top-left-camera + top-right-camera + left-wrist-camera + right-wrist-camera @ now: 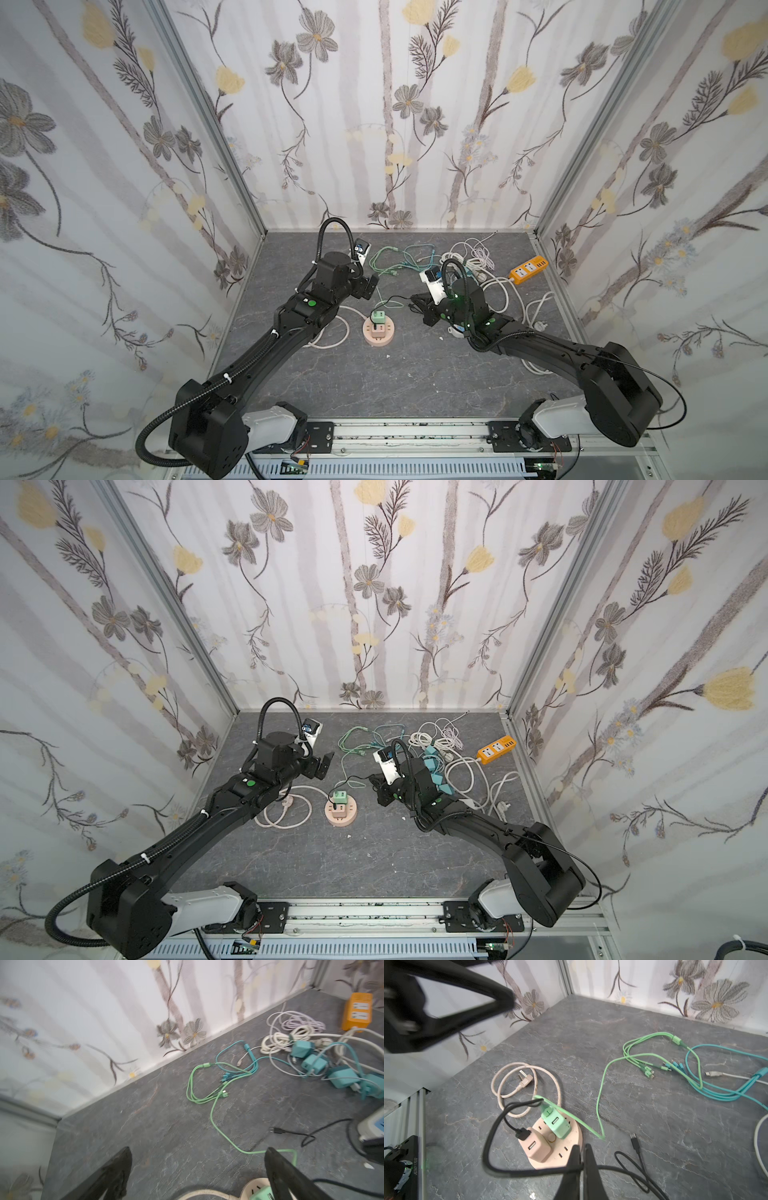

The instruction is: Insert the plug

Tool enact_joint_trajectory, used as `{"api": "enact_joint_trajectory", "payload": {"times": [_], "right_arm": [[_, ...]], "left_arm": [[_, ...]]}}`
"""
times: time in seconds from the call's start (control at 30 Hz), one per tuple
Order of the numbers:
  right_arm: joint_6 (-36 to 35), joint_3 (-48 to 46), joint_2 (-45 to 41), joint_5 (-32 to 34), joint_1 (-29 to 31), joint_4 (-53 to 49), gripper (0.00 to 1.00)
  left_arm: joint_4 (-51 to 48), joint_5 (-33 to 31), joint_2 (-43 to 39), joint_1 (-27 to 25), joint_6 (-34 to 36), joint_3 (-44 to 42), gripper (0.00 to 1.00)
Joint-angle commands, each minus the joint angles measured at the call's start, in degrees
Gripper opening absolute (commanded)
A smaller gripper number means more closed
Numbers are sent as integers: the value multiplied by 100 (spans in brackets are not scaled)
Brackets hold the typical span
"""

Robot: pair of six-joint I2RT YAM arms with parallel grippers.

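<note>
Right wrist view: right gripper [581, 1147] with fingers pressed together, clamped on the black cable [529, 1172], which crosses between them just behind the tips. Directly ahead of the tips, round pink socket base [566, 1155] flat on the grey tabletop [675, 1126]. Green charger [558, 1127] seated upright in the base, on the side farther from this gripper; pink charger [536, 1149] seated on the nearer side. Black connector set against the top edge of the pink charger. Free end of the black cable on the tabletop, just beside the fingertips and apart from them. Beyond the base, coiled beige cord [519, 1082] with its own plug loose.

Left wrist view: left gripper [197, 1155] with fingers [120, 1165] spread wide, tabletop, part of the green cable and the beige cord between them. Green charger [261, 1194] and base just beside one finger, cut off by the frame edge and blurred. Farther ahead of the open fingers, green multi-head cable [207, 1084], teal adapters [315, 1064], white cords [291, 1036] and, farthest off, orange power strip [357, 1012].

Both top views: left gripper [365, 287] [322, 764] raised near the base [378, 338] [340, 818], clear of the green charger [378, 318] [340, 798]. Right gripper [413, 301] [372, 780] near the base on its opposite side, not touching it. Base and green charger between the two grippers.
</note>
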Motion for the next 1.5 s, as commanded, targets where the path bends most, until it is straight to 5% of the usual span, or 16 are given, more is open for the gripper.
{"api": "enact_joint_trajectory", "payload": {"times": [0.0,0.2,0.3,0.5,0.6,0.73,0.93,1.33,1.4,1.47], "right_arm": [[-140,-198,-202,-283,59,166,3],[230,-799,-621,-2,114,-793,6],[75,-711,-623,-486,174,-1582,18],[-422,-542,-694,-1799,464,-2327,48],[-414,-500,-979,-1050,466,-2394,62],[-315,-902,-1832,186,414,-1688,99],[-472,-1238,-2436,1101,378,-1281,99],[-167,-1286,-2037,824,387,-562,99],[-148,-1287,-1970,797,387,-470,99],[-156,-1272,-1908,771,387,-426,99]], "left_arm": [[-327,-857,255,337,-1506,219,100],[-1232,-37,714,783,-2464,283,100],[-1951,90,1009,817,-2701,427,99],[-2799,87,1541,847,-3873,420,83],[-2905,342,1813,847,-4346,394,77],[-3039,467,2053,836,-4752,357,73],[-2739,190,2344,601,-5344,348,73],[-1846,-509,3015,221,-6222,426,74],[-1784,-518,3152,203,-6239,502,73],[-1728,-550,3237,178,-6256,582,60]]}}
